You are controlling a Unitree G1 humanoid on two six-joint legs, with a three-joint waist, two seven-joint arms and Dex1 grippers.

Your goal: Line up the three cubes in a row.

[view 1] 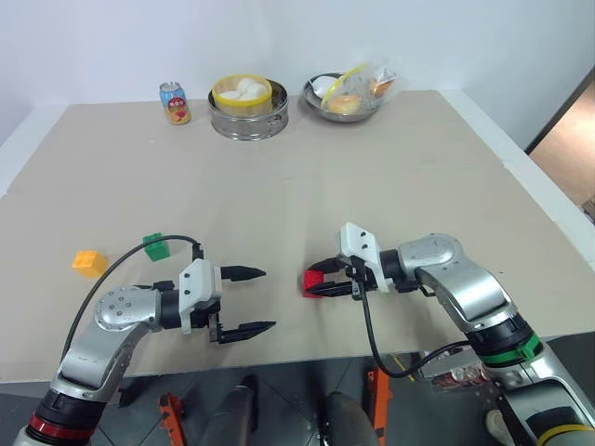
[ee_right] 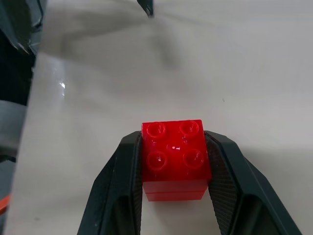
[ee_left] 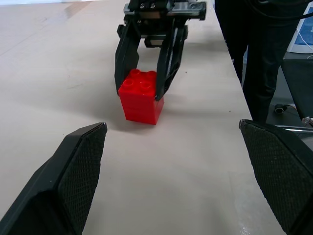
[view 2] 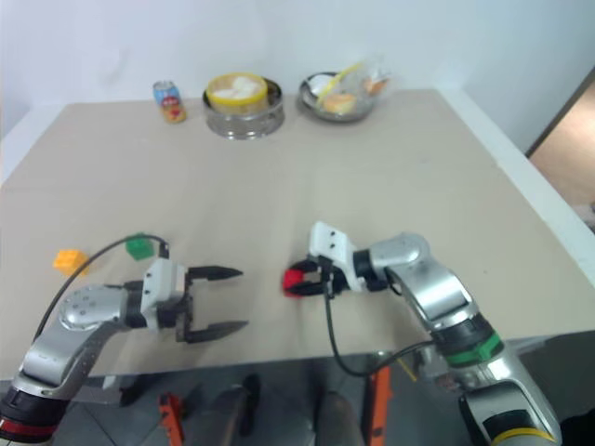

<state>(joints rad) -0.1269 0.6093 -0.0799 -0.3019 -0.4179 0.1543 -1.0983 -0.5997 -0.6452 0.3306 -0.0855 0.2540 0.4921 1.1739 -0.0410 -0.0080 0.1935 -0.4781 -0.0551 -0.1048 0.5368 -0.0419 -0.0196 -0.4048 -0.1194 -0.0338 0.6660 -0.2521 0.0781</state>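
The red cube [view 1: 312, 281] sits near the table's front edge, clamped between the fingers of my right gripper [view 1: 319, 283], which reaches in from the right; the wrist views show its studded top [ee_right: 174, 152] and its base on or just above the table [ee_left: 142, 96]. My left gripper [view 1: 249, 301] stands open and empty a short way left of it, pointing at it. The green cube [view 1: 155, 245] lies at the left behind my left arm. The yellow-orange cube [view 1: 89, 263] lies further left.
At the table's far edge stand a drink can [view 1: 175, 103], a metal steamer with buns [view 1: 247, 107] and a metal bowl of food [view 1: 345, 97]. The table's front edge [view 1: 307, 358] runs just below both grippers. A person's dark trouser legs [ee_left: 254, 54] stand beside the table.
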